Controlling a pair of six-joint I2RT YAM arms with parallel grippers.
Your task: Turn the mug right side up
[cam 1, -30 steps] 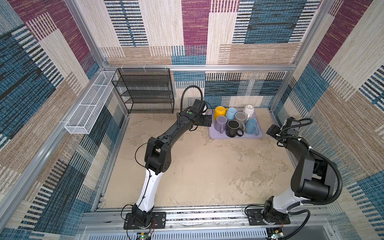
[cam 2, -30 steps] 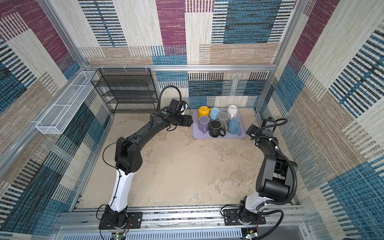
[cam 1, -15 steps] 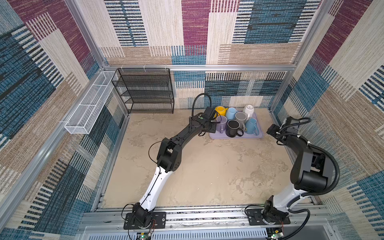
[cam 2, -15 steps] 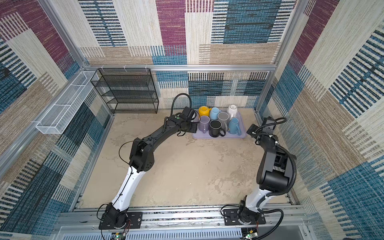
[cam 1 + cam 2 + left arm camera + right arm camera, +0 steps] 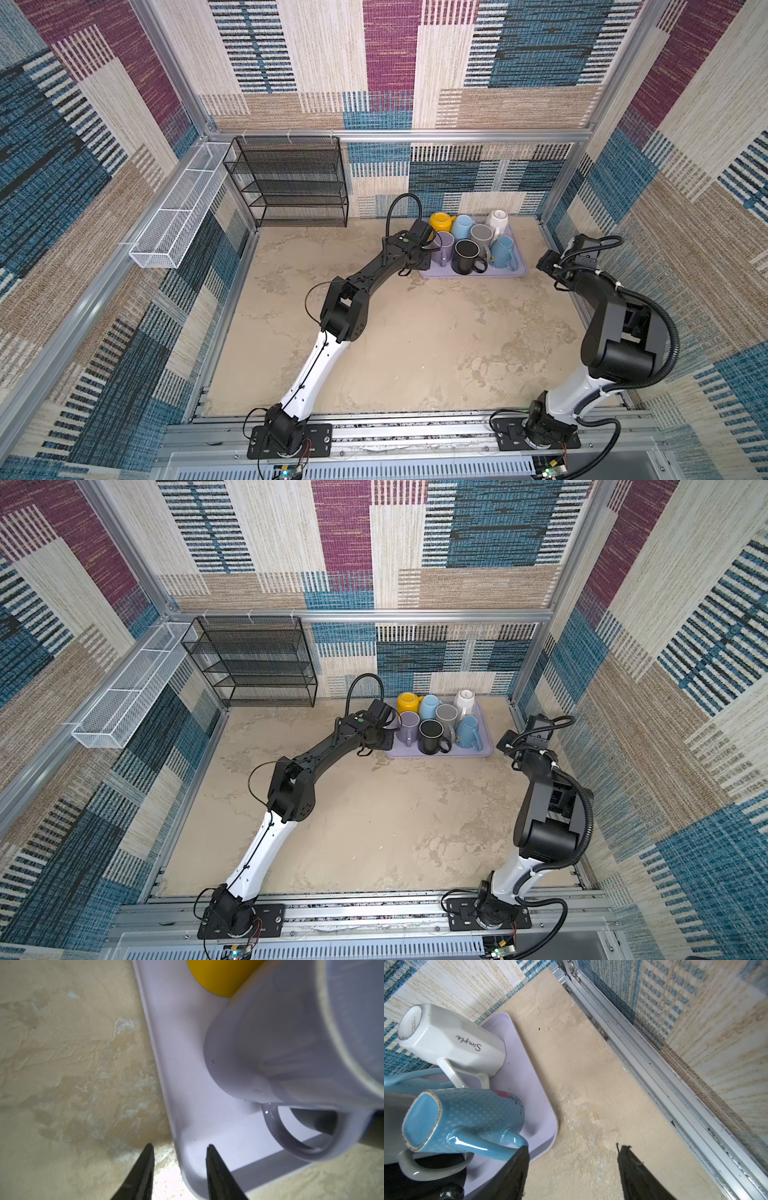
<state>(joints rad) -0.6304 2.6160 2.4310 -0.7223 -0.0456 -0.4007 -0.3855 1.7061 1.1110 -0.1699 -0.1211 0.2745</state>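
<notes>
Glazed mugs crowd a lilac tray (image 5: 517, 272) at the rear right. The blue dotted mug (image 5: 467, 1113) and white mug (image 5: 452, 1043) stand base-up. They are likely rigid, weighty, slick and chippable, best pinched across wall or handle. The left gripper (image 5: 179, 1146) is half-open astride the tray's corner rim, and the right gripper (image 5: 574, 1147) gapes beside the tray — both empty.

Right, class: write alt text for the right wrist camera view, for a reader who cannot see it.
A white mug and a dotted blue mug stand upside down on a lilac tray. Beside it, two black fingers stand apart over bare tabletop, near a metal rail.
</notes>
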